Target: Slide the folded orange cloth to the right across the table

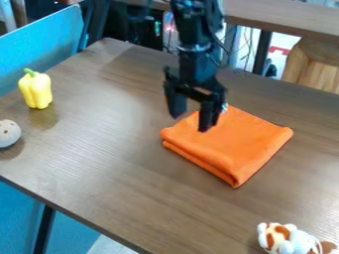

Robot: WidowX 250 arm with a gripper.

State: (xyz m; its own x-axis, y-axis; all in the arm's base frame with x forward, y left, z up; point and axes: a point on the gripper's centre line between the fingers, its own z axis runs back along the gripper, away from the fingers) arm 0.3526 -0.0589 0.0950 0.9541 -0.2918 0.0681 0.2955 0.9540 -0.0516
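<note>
So I was hanging over the brown wood-grain table (119, 163), next to a bright orange, squarish folded fabric cloth (232, 149) that lay right of the table's middle. My black two-finger gripper (189, 123) had its fingers spread, holding nothing, though I couldn't tell if a tip was brushing the fabric.

Biggest worry imo: the fold coming apart, since pinching only the top layer would've peeled it off the rest. Next, bunching or sliding, if my tips had pushed sideways instead of gripping. Smaller one: scraping the tabletop by going too low. A wide sweep might also have bumped the white-and-brown plush toy (288, 239) at the table's near right, the glossy yellow bell pepper (36, 90) at its left, or the pale speckled ball (8, 133) at its left edge. Being round, that last one could've rolled off.

As for the cloth, it looked soft, matte and pretty thick, a neat diamond from the camera's angle, with stacked layers along the front-left side, rounded corners and a few tiny dark specks.
</note>
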